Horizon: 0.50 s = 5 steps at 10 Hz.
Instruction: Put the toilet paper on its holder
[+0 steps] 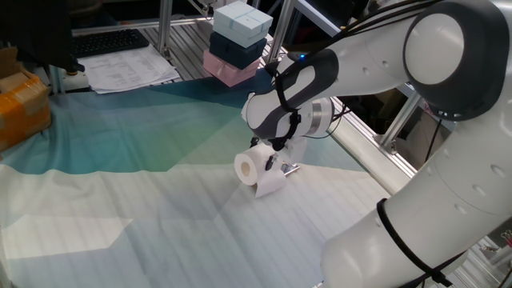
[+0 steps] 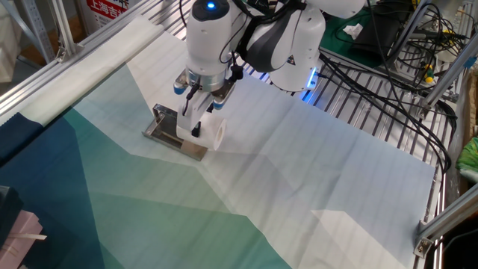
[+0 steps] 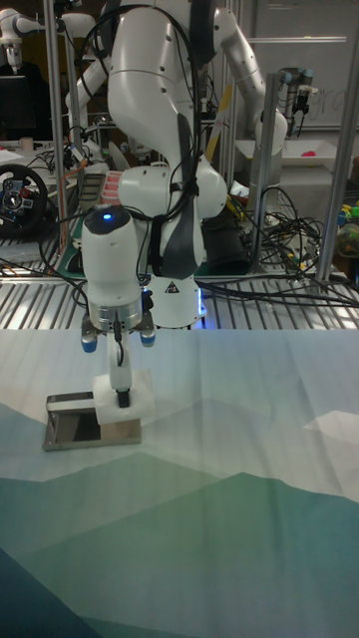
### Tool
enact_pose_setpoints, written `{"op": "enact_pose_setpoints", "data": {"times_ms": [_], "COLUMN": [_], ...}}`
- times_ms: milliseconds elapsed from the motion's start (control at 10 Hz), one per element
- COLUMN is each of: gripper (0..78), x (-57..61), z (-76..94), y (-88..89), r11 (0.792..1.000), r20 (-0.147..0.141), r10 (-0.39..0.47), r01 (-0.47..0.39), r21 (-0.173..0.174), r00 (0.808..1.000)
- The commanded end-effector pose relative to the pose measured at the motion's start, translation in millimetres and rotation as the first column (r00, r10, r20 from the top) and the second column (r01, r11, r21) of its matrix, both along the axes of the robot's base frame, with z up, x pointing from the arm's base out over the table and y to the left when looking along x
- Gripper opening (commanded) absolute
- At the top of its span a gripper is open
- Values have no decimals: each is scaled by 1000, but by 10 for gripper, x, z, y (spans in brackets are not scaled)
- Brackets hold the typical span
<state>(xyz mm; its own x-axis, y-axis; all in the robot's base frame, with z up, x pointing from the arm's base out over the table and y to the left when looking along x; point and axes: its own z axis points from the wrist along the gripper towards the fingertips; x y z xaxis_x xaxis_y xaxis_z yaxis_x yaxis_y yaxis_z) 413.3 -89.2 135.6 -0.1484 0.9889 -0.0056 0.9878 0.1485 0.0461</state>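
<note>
The white toilet paper (image 1: 256, 171) (image 2: 210, 131) (image 3: 135, 397) hangs in my gripper (image 1: 270, 165) (image 2: 197, 122) (image 3: 119, 391), which is shut on it, one finger on either side of the roll. The roll lies sideways, its hollow end facing left in one fixed view. The chrome holder (image 2: 166, 128) (image 3: 74, 423) lies flat on the cloth directly beside the roll; its plate shows to the left of the roll in the tall fixed view. In one fixed view only a chrome bit of the holder (image 1: 289, 169) peeks out behind the roll. The roll sits at the holder's end, overlapping its edge.
Stacked pale blue, dark and pink boxes (image 1: 238, 43) stand at the back of the table. Papers (image 1: 128, 68) and an orange box (image 1: 22, 104) lie at the far left. Aluminium frame rails (image 2: 45, 82) border the cloth, and cables (image 2: 388, 67) hang at the right.
</note>
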Motion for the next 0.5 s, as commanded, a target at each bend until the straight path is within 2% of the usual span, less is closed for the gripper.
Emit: {"op": "enact_pose_setpoints", "data": {"times_ms": [100, 500], "gripper": [13, 13], "x": [32, 37], "z": [10, 10], "y": [-31, -32], "r11": [1000, 1000], "r20": [-3, 1], "r10": [-1, 2], "r01": [1, -2], "r21": [-4, -11], "r00": [1000, 1000]}}
